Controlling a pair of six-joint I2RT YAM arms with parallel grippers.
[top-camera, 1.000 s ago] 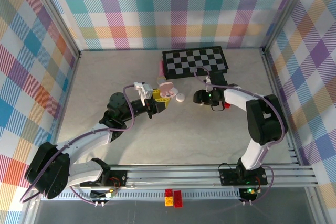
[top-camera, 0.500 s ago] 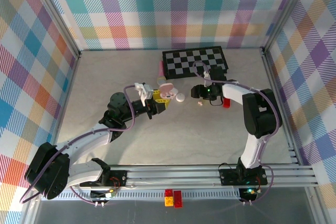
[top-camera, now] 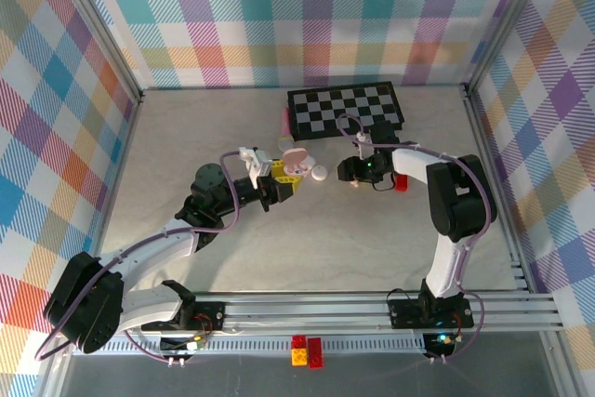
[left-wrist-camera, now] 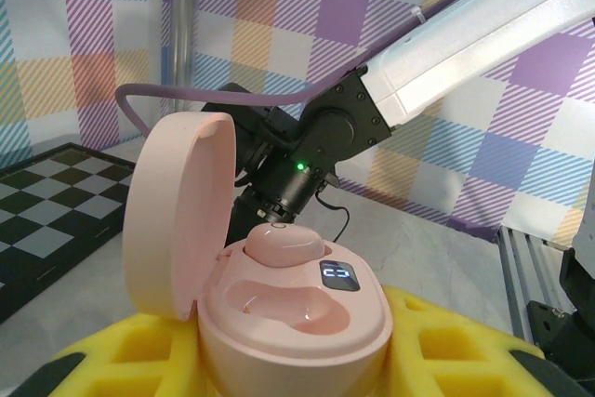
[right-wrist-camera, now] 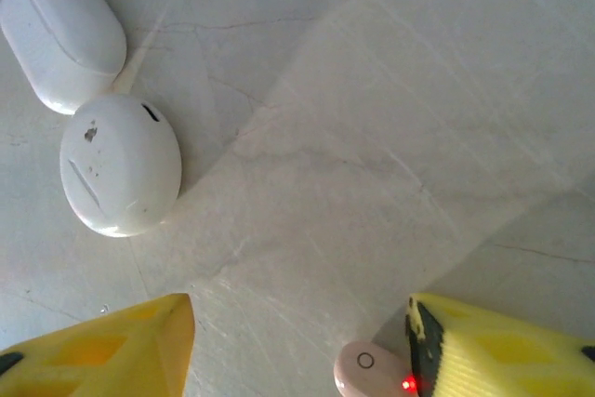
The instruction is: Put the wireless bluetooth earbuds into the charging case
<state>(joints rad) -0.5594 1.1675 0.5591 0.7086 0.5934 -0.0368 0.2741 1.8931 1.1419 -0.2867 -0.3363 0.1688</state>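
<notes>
Right gripper (right-wrist-camera: 297,327) has dropped back over the tiny pale-pink plastic earbud (right-wrist-camera: 364,367) on the grey table (right-wrist-camera: 372,137). Jaws apart, bud tight against one yellow pad (right-wrist-camera: 483,341), off-centre. Closing could flick it away. Left gripper (top-camera: 282,177) clamps the open pink pebble-shaped charging case (left-wrist-camera: 288,323).

Enclosure as I find it: plaid walls, pale stone-look floor, metal framing.

The walls (top-camera: 307,16) on three sides carry a pastel check of teal, purple, orange and yellow. Aluminium posts (top-camera: 110,44) mark the rear corners at upper left and upper right. The table surface (top-camera: 372,239) is pale grey with faint veining, evenly lit, with soft shadows in my right wrist view. A slotted rail (top-camera: 316,309) crosses the bottom of the frame. A black-and-white checkered board (top-camera: 346,109) lies at rear centre.
</notes>
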